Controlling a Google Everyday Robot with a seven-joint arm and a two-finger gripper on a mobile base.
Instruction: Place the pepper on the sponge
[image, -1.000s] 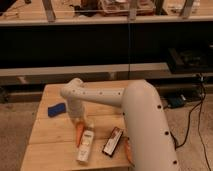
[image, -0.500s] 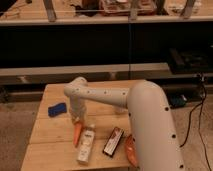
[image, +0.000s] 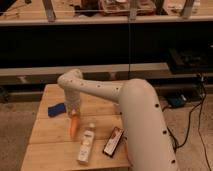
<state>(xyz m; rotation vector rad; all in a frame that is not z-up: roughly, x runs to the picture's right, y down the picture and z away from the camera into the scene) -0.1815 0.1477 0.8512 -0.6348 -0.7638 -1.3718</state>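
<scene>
The orange pepper (image: 74, 127) is held just over the wooden table (image: 50, 150), tapering toward the front, just left of the pale bottle. The blue sponge (image: 56, 109) sits flat to the pepper's upper left, a short gap away. My gripper (image: 74, 112) hangs from the white arm directly over the pepper's top end, between the sponge and the pepper. The gripper's fingers are in view, closed on the pepper.
A pale labelled bottle (image: 86, 144) lies right of the pepper. A black box with a red stripe (image: 113, 141) lies further right, partly under my arm (image: 140, 125). Dark shelving stands behind the table; cables run over the floor at right.
The arm's elbow has swung left and the gripper has shifted slightly left with the pepper. The pepper has been lifted a little; the sponge, bottle and box stay where they were.
</scene>
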